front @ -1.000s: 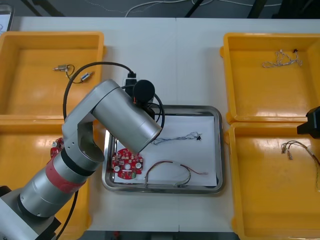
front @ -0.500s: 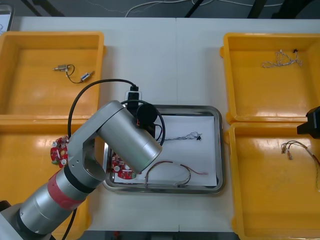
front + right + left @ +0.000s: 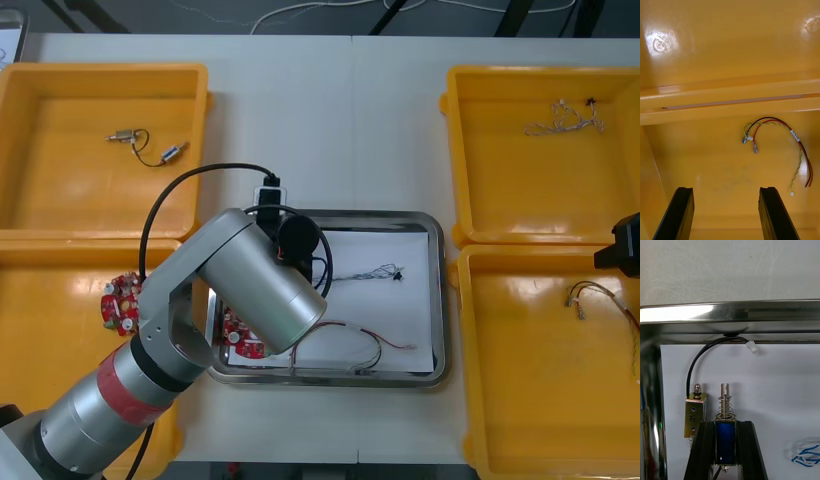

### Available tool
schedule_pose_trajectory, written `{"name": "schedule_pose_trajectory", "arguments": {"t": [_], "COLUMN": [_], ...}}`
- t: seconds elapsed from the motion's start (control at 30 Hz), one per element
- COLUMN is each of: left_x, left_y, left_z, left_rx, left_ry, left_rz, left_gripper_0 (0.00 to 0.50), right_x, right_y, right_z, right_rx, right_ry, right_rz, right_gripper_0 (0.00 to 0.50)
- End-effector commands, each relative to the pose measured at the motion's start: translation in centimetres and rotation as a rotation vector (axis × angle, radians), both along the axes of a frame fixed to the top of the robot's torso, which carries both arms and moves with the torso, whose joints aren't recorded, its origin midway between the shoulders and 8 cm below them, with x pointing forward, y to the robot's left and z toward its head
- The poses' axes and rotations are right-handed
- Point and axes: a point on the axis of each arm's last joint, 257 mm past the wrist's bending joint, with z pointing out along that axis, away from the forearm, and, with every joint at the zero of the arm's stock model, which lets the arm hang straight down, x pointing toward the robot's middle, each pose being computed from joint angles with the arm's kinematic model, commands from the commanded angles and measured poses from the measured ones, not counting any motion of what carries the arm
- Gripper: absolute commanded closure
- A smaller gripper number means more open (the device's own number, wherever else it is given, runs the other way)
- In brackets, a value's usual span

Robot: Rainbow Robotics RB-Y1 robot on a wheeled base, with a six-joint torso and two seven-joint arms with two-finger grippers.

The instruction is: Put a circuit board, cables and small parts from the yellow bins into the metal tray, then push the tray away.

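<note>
My left gripper [image 3: 726, 426] is shut on a small metal part [image 3: 726, 438] with a blue body and a spring pin, over the white paper inside the metal tray [image 3: 730, 311]. Just beside the fingers lies a brass small metal part [image 3: 695, 416] with a black cable [image 3: 696, 360]. From the front, my left arm [image 3: 262, 290] covers the tray's [image 3: 437, 300] left end and most of a red circuit board [image 3: 245, 345]. A blue and white cable [image 3: 365, 272] and a red and yellow cable [image 3: 350, 345] lie in the tray. My right gripper [image 3: 726, 213] hangs open over a cable [image 3: 782, 142] in the right near bin.
The left far bin [image 3: 60, 80] holds small metal parts [image 3: 145, 145]. Another circuit board [image 3: 118, 303] lies in the left near bin. The right far bin [image 3: 470, 150] holds a cable [image 3: 565, 120]; the right near bin [image 3: 500, 400] holds a cable [image 3: 590, 295]. Bare table lies beyond the tray.
My left arm has moved back toward the near side over the tray and now hides more of the circuit board. The right arm has stayed still.
</note>
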Motion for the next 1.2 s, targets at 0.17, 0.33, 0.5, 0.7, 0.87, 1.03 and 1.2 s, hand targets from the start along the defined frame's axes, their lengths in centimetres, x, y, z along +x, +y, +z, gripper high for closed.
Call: {"name": "schedule_pose_trajectory", "arguments": {"t": [0.17,0.33,0.5,0.7,0.87,1.03,1.2], "left_x": [-0.7,-0.6,0.1,0.2,-0.6,-1.5,-1.2], "left_y": [-1.7,-1.5,-0.8,0.3,0.8,1.9,3.3], "left_z": [-0.1,0.1,1.1,2.9,5.0,7.6,11.0], "left_rx": [0.042,0.045,0.036,0.013,-0.004,-0.017,-0.069], "left_ry": [0.001,-0.007,-0.022,-0.001,0.033,0.076,0.080], "left_rz": [-0.093,-0.088,-0.082,-0.069,-0.070,-0.081,-0.114], "left_gripper_0": [0.155,0.083,0.049,0.028,0.029,0.028,0.029], "right_x": [-0.3,-0.3,-0.3,-0.3,-0.3,-0.3,-0.3], "right_y": [-1.7,-1.7,-1.7,-1.7,-1.7,-1.7,-1.7], "right_z": [1.1,1.1,1.1,1.1,1.1,1.1,1.1], "right_rx": [-0.013,-0.013,-0.013,-0.013,-0.013,-0.013,-0.013], "right_ry": [-0.015,-0.015,-0.015,-0.015,-0.015,-0.015,-0.015], "right_rz": [-0.063,-0.063,-0.063,-0.063,-0.063,-0.063,-0.063], "right_gripper_0": [0.000,0.000,0.000,0.000,0.000,0.000,0.000]}}
